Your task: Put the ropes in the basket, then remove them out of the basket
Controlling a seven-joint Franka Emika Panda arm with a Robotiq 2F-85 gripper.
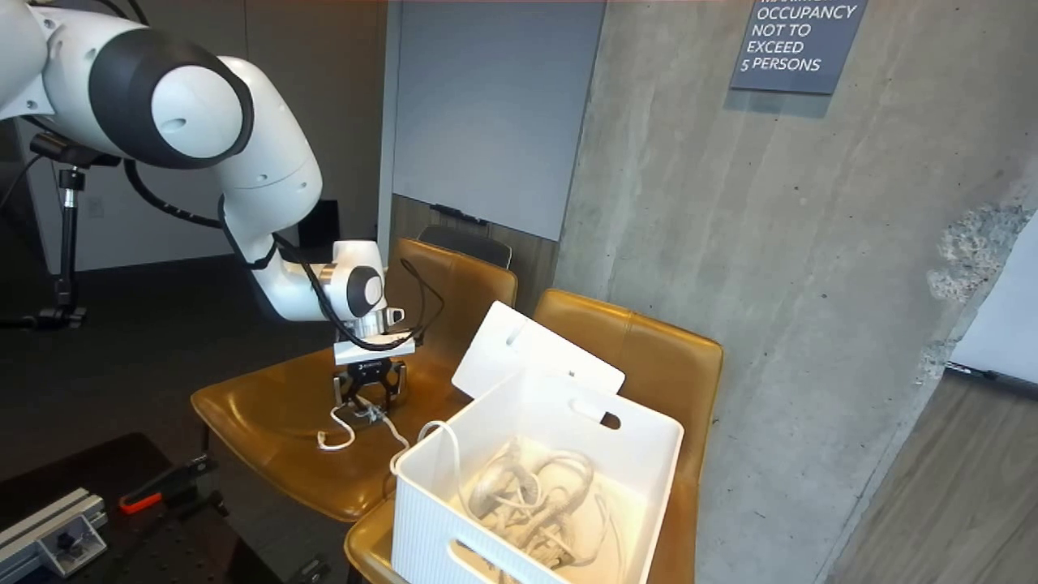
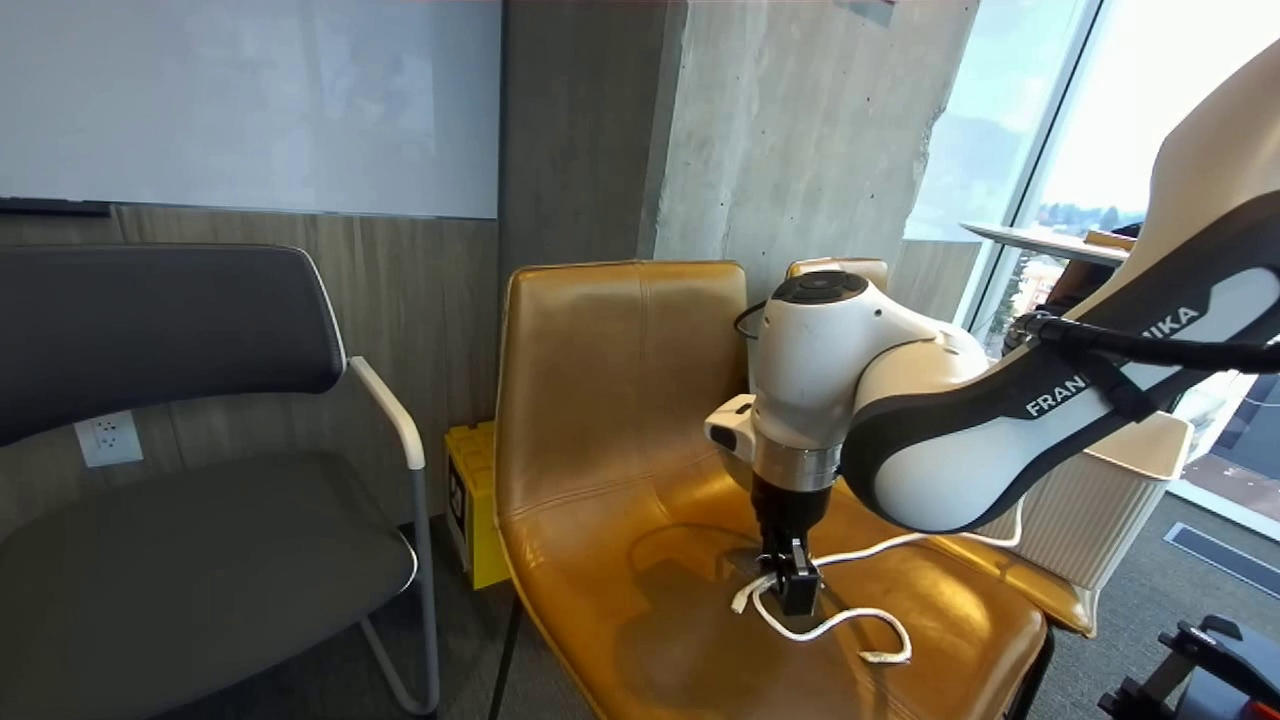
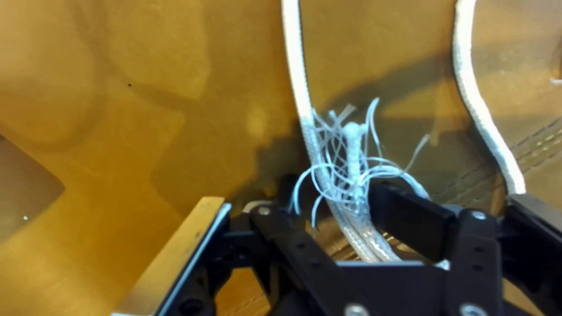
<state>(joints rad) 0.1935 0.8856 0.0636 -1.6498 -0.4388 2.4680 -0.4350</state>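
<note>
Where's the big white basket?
In an exterior view, the basket sits at the bottom, right of the gripper, on a tan chair, with ropes inside, one loop crossing its left rim.

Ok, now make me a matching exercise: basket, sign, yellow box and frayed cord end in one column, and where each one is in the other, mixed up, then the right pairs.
1 basket
2 sign
3 yellow box
4 frayed cord end

A between the fingers, in the wrist view
B just past a dark grey chair, in an exterior view
C on a tan chair, with cords inside
D on the concrete wall

Pairs: 1-C, 2-D, 3-B, 4-A
</note>
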